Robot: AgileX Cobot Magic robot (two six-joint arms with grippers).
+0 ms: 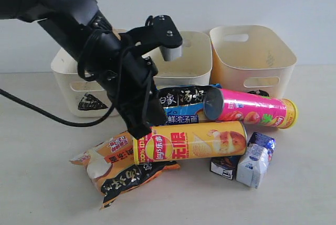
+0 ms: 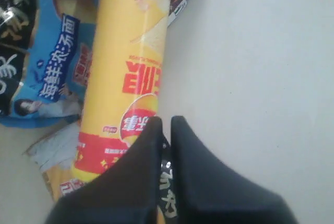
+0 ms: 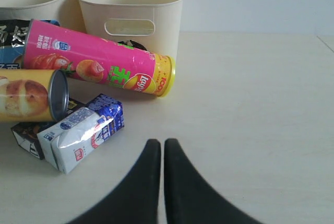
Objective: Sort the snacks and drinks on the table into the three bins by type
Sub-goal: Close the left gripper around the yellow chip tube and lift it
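The yellow chip tube (image 1: 194, 141) (image 2: 130, 51) lies across the orange-and-black noodle packet (image 1: 115, 167). Behind it lie the blue-and-black packet (image 1: 181, 104) (image 2: 47, 62) and the pink tube (image 1: 252, 108) (image 3: 94, 62). The white-and-blue carton (image 1: 254, 162) (image 3: 78, 135) and the dark purple carton (image 1: 224, 166) (image 3: 23, 132) sit by the yellow tube's metal end. My left gripper (image 1: 144, 130) (image 2: 165, 122) is shut, at the tube's left end; black packet print shows through the slit between its fingers. My right gripper (image 3: 159, 143) is shut over bare table, out of the exterior view.
Three cream bins stand along the back: the left one (image 1: 68, 73) with a black triangle, partly hidden by my left arm, the middle one (image 1: 194, 62), and the right one (image 1: 252, 57) (image 3: 135, 4). The pink tube's yellow end lies close to the right bin's front.
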